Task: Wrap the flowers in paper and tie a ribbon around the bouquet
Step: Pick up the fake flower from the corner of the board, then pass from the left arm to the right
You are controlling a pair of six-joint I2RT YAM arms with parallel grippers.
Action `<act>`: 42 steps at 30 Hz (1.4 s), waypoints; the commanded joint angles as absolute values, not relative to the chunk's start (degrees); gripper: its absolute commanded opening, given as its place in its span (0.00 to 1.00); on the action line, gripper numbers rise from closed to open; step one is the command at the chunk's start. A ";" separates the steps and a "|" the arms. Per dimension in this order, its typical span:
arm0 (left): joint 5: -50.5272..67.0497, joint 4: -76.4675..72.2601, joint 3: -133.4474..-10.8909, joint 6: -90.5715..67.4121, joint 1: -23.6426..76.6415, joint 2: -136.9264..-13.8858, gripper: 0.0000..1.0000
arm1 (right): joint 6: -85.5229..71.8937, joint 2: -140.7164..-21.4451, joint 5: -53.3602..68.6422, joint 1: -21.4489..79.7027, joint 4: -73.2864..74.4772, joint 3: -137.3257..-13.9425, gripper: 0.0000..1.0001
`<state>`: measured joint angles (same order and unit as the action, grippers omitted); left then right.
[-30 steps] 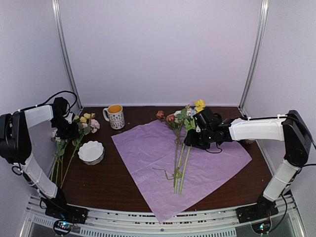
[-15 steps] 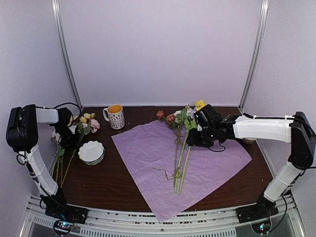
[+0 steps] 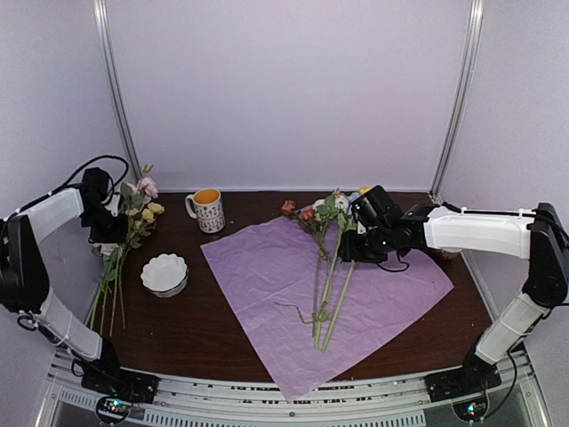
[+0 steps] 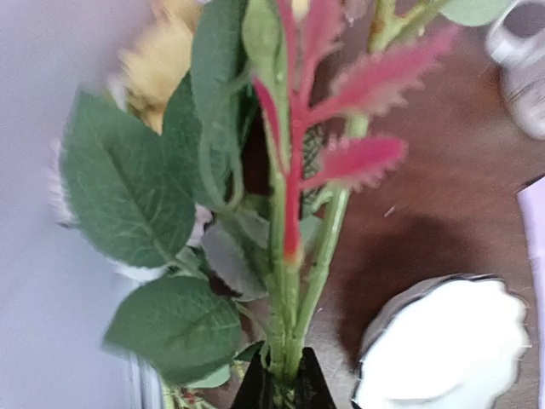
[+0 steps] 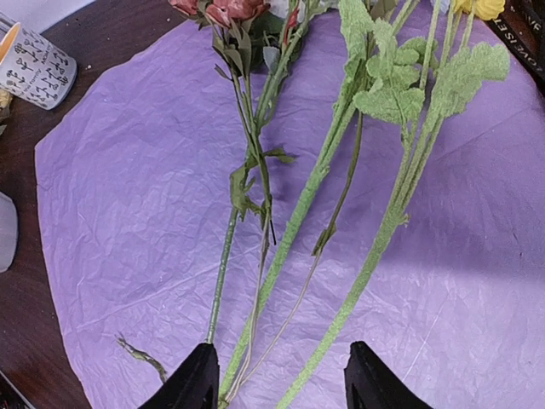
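Observation:
The pale purple paper (image 3: 391, 294) lies flat on the table, with several long-stemmed flowers (image 3: 322, 294) laid along it, blooms toward the back. My right gripper (image 3: 347, 249) hovers open just above their stems (image 5: 294, 221), which run between its fingertips (image 5: 194, 379). At the far left my left gripper (image 3: 112, 231) is shut on the green stem (image 4: 294, 324) of a pink flower, lifting it from another bunch with yellow blooms. The ribbon is out of view. No wrapped bouquet shows.
A white scalloped bowl (image 3: 164, 273) sits left of the paper, close under the held flower. A patterned mug (image 3: 208, 210) stands at the back. Walls close in the left, back and right sides.
My left gripper has shut on a pink flower's stem in the left bunch and lifted it, so its blooms stand higher. My right gripper edged right, and one stem on the paper swung slightly right.

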<state>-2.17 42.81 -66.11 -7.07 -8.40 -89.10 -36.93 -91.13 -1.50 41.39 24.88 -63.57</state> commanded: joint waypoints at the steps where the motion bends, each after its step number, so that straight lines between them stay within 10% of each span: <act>1: 5.03 35.51 -65.92 -6.31 -7.65 -75.24 0.00 | -32.93 -87.04 -3.04 42.07 24.54 -66.11 0.52; 15: 37.81 -9.43 -64.87 -29.68 15.85 -57.39 0.00 | -15.50 -89.33 25.50 54.80 4.62 -82.82 0.60; 20: 40.67 -22.38 -68.58 -38.53 27.69 -64.29 0.00 | -15.15 -97.22 20.37 58.53 2.76 -95.27 0.98; 22: 41.57 -21.70 -70.64 -37.93 29.58 -66.16 0.00 | -16.28 -98.62 20.72 58.62 1.40 -96.68 0.99; 28: 43.23 -22.02 -73.34 -38.38 32.36 -70.01 0.00 | -16.84 -100.56 20.85 59.10 0.37 -98.36 0.74; 32: 43.12 -20.98 -73.43 -36.79 32.52 -70.08 0.00 | -18.85 -99.32 17.28 59.10 -0.75 -96.24 0.05; 36: 38.83 -10.37 -75.79 -30.21 32.52 -69.42 0.00 | -21.87 -97.26 11.21 59.02 -0.90 -92.79 0.00; 39: 28.15 5.18 -80.05 -23.14 32.39 -69.93 0.66 | -25.65 -96.58 9.53 57.83 2.39 -91.97 0.00; 42: 14.24 20.59 -84.60 -16.81 31.42 -71.22 0.87 | -33.71 -94.84 8.09 55.23 3.71 -86.45 0.00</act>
<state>31.38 1.37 -78.59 -27.29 32.56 -70.57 -23.00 -98.65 14.22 59.02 0.99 -91.98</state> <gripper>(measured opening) 0.671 0.030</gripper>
